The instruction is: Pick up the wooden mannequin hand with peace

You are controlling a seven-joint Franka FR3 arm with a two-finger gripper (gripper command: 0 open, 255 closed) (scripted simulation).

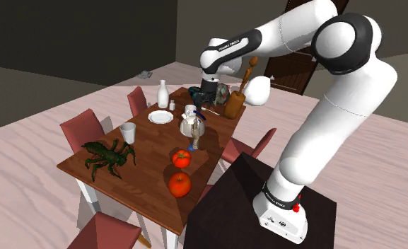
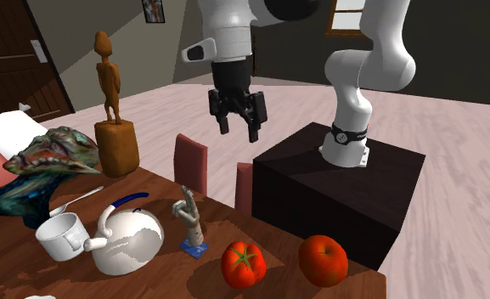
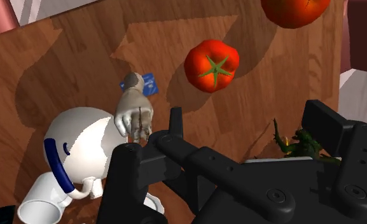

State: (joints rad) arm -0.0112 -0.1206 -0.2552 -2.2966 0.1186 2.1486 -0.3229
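**Jaws wide, mannequin hand waiting below**

My gripper [image 2: 237,127] hangs above the table [image 2: 162,191] with its jaws spread apart and nothing between them; I hold nothing.

The mannequin hand [image 2: 188,216] stands upright beneath me and well clear of my fingertips, two fingers raised, on a little blue base [image 2: 194,247]; in the wrist view it sits off to one finger's side rather than centred in my gap, so I judge I need to line up over it before I descend.

The white teapot [image 2: 128,242] crowds it on one side, just beside it and perhaps touching, I cannot tell; a red tomato [image 2: 244,264] lies near on the other side, farther from me than the hand.

How will it handle? It looks pale brownish-grey and carved, so I expect it to be stiff and light, with a smooth surface that may slide under my pads; it is tall on a small foot, so a nudge could tip it.

The raised fingers look thin; I would leave them alone and close across the palm or wrist, where it is broadest, with my jaws turned so neither one strikes the teapot.
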